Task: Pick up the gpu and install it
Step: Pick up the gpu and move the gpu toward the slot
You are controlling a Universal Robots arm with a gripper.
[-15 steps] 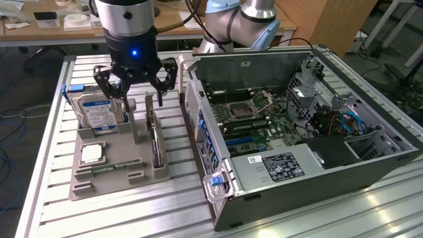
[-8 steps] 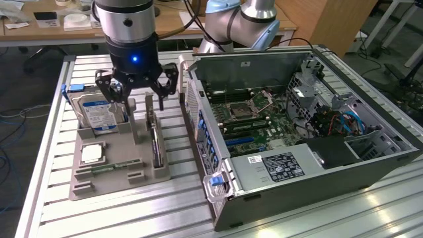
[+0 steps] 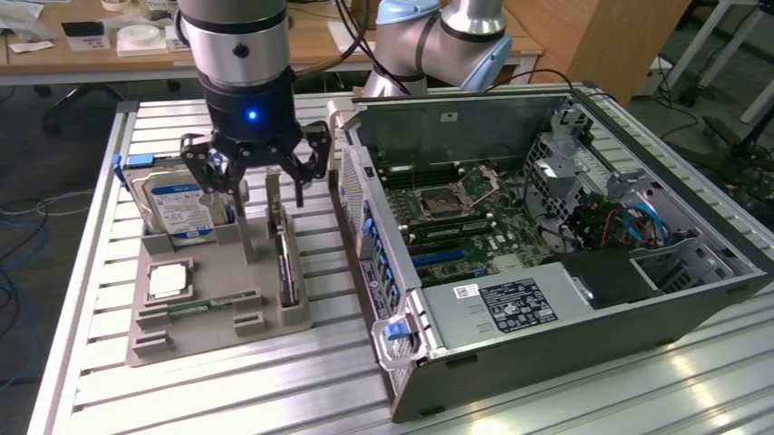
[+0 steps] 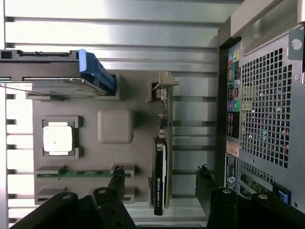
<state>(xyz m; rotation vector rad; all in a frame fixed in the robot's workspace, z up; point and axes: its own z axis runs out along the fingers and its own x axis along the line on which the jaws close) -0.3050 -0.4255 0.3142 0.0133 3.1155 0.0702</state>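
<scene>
A grey tray (image 3: 217,340) sits on the slatted metal worktop (image 3: 97,390), just beside an open computer case (image 3: 677,313). The tray's compartments are mostly filled. A hard drive (image 3: 176,207) stands upright in the slot at one end, with a blue rail (image 4: 95,71) along its edge. A processor (image 4: 58,138) lies flat in a square pocket, and a green memory stick (image 4: 78,173) rests in a narrow groove. The gpu (image 4: 162,148) stands on edge in the long slot on the side of the tray nearest the case, its pale metal bracket (image 4: 166,88) at the hard-drive end.

The case lies with its open side up. Inside are the motherboard (image 3: 466,217) with a bare socket (image 3: 438,197), blue expansion slots (image 3: 438,257), a grey power supply box (image 3: 508,304) and blue cables (image 3: 641,222).

The end effector (image 3: 268,181) hangs above the tray with its fingers (image 4: 114,183) spread wide and nothing between them. In the wrist view they stand on either side of the gpu, apart from it.

The hard drive carries a blue-and-white label and the power supply a black one (image 3: 517,304) beside a white sticker (image 3: 466,290); their print is too small to read. Pale lettering on the gpu's dark edge seems to begin with NVIDIA.
</scene>
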